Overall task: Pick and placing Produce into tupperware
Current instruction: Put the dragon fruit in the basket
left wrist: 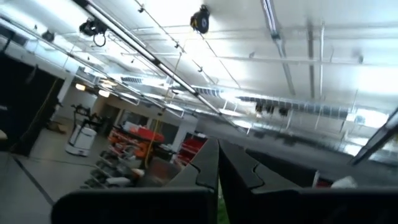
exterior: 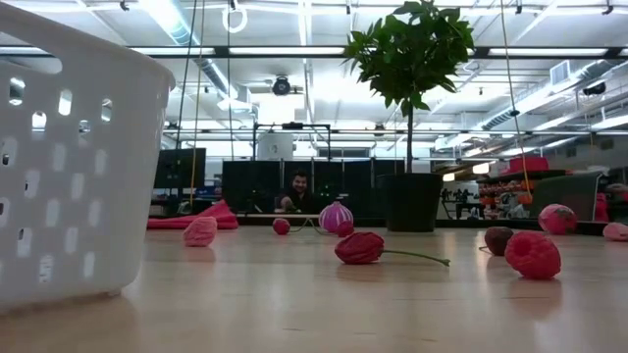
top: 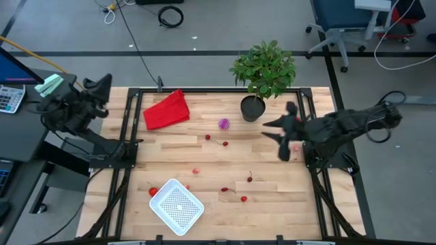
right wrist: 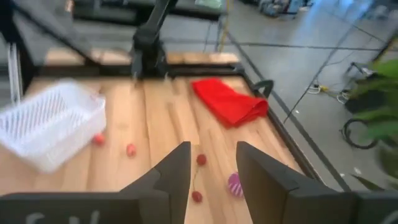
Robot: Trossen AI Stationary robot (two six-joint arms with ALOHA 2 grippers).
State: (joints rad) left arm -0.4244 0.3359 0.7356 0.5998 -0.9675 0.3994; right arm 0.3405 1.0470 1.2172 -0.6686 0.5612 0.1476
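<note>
While the right gripper hovers over the table's right side with fingers apart and empty, I judge the produce light, small and prone to rolling. The purple ball lies far, near the plant pot; I'd pinch it across its middle. Red pieces scatter near the tupperware. Left gripper, moving far left, shows fingers together.

Counted in high view: one white tupperware, one red cloth, one potted plant, one purple spiky ball, roughly eight small red fruit pieces.
</note>
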